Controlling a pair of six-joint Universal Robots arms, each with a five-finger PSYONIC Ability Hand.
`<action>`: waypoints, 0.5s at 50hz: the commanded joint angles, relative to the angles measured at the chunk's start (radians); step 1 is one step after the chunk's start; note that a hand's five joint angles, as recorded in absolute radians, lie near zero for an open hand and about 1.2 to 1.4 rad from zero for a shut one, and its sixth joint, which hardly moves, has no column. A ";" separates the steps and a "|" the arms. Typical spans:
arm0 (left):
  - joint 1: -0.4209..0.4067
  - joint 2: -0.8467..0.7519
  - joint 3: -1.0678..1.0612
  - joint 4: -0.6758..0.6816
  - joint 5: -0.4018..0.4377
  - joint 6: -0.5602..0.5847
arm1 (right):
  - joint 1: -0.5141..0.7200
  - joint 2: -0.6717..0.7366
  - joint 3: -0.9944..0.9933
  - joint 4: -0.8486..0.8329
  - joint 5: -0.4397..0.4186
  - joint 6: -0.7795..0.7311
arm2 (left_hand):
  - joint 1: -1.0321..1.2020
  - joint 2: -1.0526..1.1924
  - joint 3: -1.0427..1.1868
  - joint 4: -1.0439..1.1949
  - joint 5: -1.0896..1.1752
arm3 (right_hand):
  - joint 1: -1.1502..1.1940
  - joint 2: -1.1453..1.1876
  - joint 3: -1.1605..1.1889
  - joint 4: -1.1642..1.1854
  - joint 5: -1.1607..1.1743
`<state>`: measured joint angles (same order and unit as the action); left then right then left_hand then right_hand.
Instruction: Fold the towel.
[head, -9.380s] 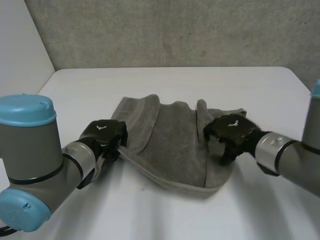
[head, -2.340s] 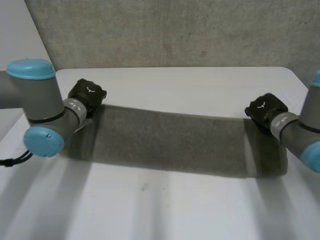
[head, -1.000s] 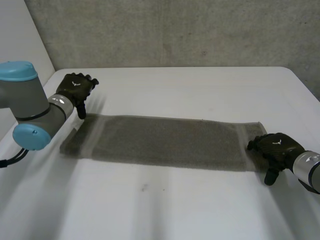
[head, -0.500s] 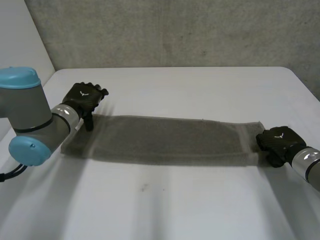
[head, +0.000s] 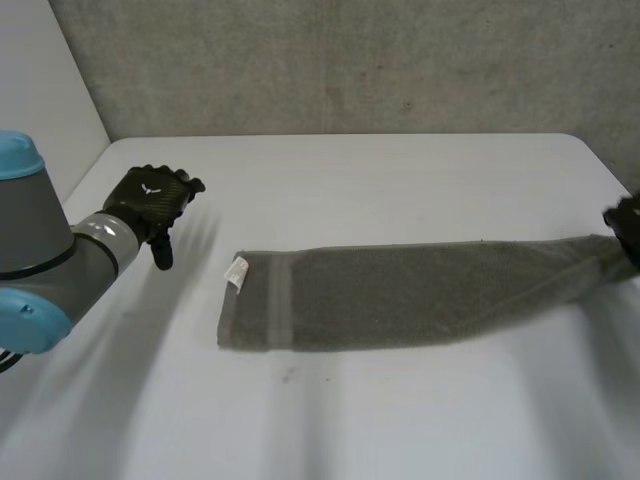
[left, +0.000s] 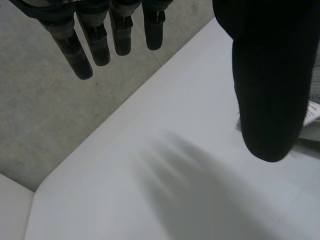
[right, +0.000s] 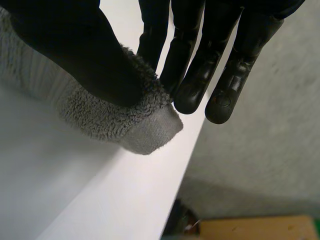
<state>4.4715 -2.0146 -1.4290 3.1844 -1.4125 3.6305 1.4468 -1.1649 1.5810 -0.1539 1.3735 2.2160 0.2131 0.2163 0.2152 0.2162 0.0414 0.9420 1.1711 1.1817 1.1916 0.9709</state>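
Left hand (head: 150, 195): matte black, small white mark (head: 151, 186) on its back. Right behind the left hand is a pale grey wrist cuff (head: 100, 236) with a black ring, then a fat grey arm tube (head: 35, 262) with light-blue caps (head: 25, 322). In the left wrist view the fingers (left: 82, 52) are dark and slim with ridged bands and rounded tips, and the thumb (left: 267, 85) is broad, smooth and black. Right hand (right: 212, 50), far across from the left hand, is the same black, glossier, with blunt rounded tips and a faint round dimple (right: 222, 101) on one.
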 joint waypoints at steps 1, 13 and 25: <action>0.011 0.073 -0.054 0.029 -0.002 -0.003 | 0.325 -0.010 -0.153 0.001 0.015 0.113 | 0.039 0.035 0.037 0.035 0.036 | 0.454 0.225 0.215 0.205 0.251; 0.021 0.171 -0.119 0.042 -0.002 -0.078 | 0.878 0.289 -0.409 -0.036 -0.086 0.152 | 0.036 0.032 0.034 0.033 0.033 | 0.454 0.225 0.215 0.205 0.251; 0.005 0.178 -0.157 0.058 -0.002 -0.093 | 1.054 0.476 -0.437 -0.064 -0.142 0.149 | 0.033 0.030 0.031 0.030 0.030 | 0.454 0.225 0.215 0.205 0.251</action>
<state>4.4867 -1.8322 -1.5759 3.2294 -1.4143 3.5381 2.4705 -0.7422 1.1426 -0.2147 1.2302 2.3693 0.2131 0.2170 0.2152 0.2165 0.0421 0.9461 1.1711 1.1914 1.1919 0.9755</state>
